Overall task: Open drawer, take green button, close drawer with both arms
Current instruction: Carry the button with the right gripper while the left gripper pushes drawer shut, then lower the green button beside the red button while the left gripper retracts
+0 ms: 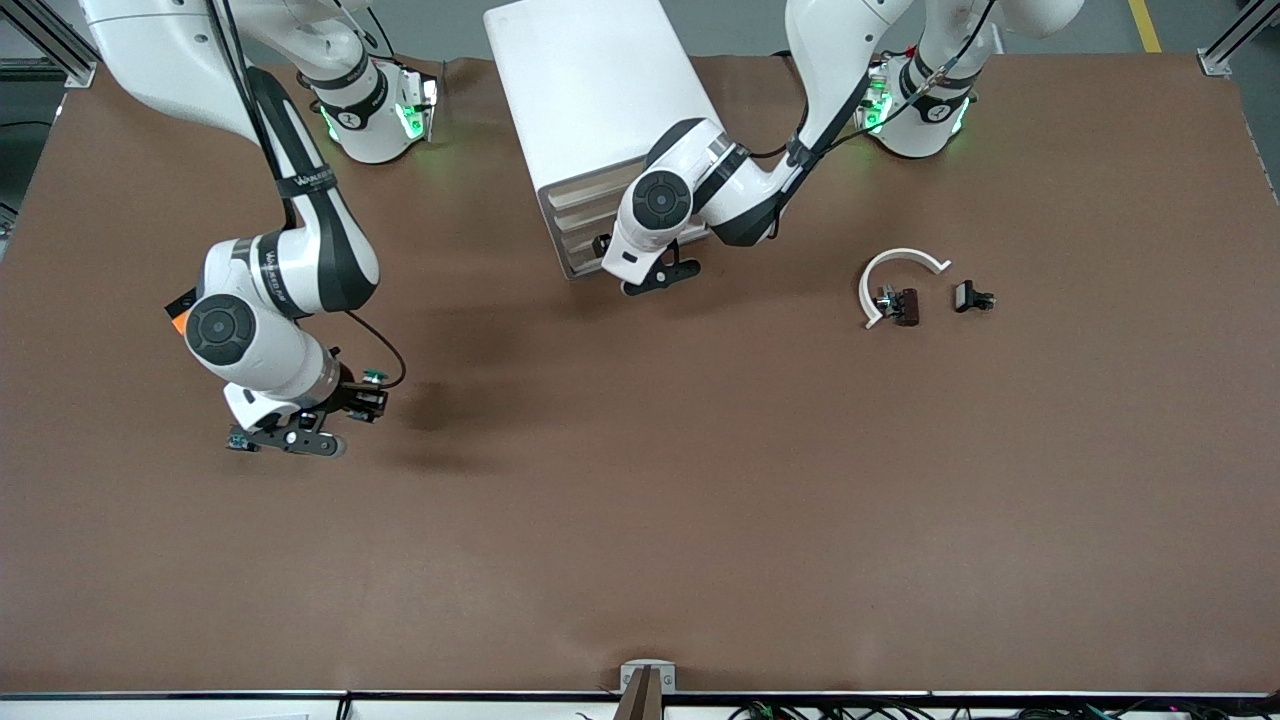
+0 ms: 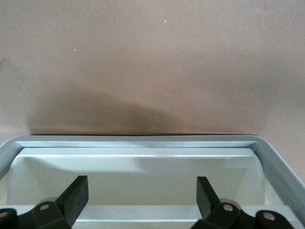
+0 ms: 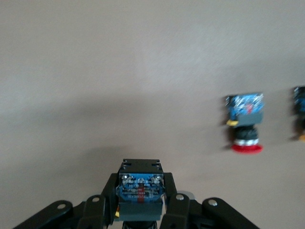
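The tall white cabinet (image 1: 590,90) stands at the robots' side of the table, its cream drawer fronts (image 1: 580,235) facing the front camera. My left gripper (image 1: 660,277) is in front of the lower drawers. In the left wrist view it (image 2: 142,188) is open over the cabinet's grey rim (image 2: 143,141) and shut lower drawer fronts. My right gripper (image 1: 285,440) is over the table toward the right arm's end. In the right wrist view it (image 3: 140,186) is shut on a button (image 3: 141,193) with a blue-grey base; its cap is hidden.
A red-capped button (image 3: 245,126) and part of another button (image 3: 300,112) lie on the table near my right gripper. A white curved piece (image 1: 900,262) and two small dark parts (image 1: 905,305) (image 1: 972,297) lie toward the left arm's end.
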Available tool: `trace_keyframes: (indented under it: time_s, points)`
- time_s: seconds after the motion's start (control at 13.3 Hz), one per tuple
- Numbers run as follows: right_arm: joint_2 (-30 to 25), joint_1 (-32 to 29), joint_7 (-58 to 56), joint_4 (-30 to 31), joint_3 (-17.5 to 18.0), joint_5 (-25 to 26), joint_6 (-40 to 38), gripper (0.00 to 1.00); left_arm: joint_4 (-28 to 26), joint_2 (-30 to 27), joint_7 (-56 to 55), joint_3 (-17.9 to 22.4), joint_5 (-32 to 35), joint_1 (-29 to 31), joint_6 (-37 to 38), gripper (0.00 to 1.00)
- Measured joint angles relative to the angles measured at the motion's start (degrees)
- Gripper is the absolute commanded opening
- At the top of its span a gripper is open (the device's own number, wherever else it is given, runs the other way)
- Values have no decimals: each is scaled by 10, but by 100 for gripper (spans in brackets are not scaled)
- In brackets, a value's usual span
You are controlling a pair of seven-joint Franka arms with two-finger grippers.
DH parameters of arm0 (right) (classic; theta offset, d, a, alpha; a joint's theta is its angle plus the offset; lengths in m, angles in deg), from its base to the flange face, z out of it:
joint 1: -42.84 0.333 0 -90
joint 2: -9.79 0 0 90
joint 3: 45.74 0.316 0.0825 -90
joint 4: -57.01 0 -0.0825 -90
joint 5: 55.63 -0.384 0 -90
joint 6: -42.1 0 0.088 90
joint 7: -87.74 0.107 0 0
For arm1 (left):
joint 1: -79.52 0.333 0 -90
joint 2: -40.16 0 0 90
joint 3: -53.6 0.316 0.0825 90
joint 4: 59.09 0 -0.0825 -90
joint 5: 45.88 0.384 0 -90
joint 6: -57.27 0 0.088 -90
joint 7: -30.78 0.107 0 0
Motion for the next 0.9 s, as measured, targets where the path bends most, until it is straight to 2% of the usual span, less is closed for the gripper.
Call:
trace_keyframes:
  time_s: [0.15,0.3,0.52,0.67,0.9]
  points:
    - [16,-14,-25,3,0,10,27,0,15,0,-2,4,0,18,-2,100]
    - [37,-24,-48,3,0,12,46,0,45,-2,3,7,8,71,-2,100]
    - [61,-28,-60,0,0,13,56,0,108,-11,15,7,85,164,4,100]
    - [73,-28,-60,-2,1,13,65,0,150,-18,15,8,127,206,13,100]
    - [82,-28,-66,-13,1,13,70,0,172,-45,37,8,174,276,53,100]
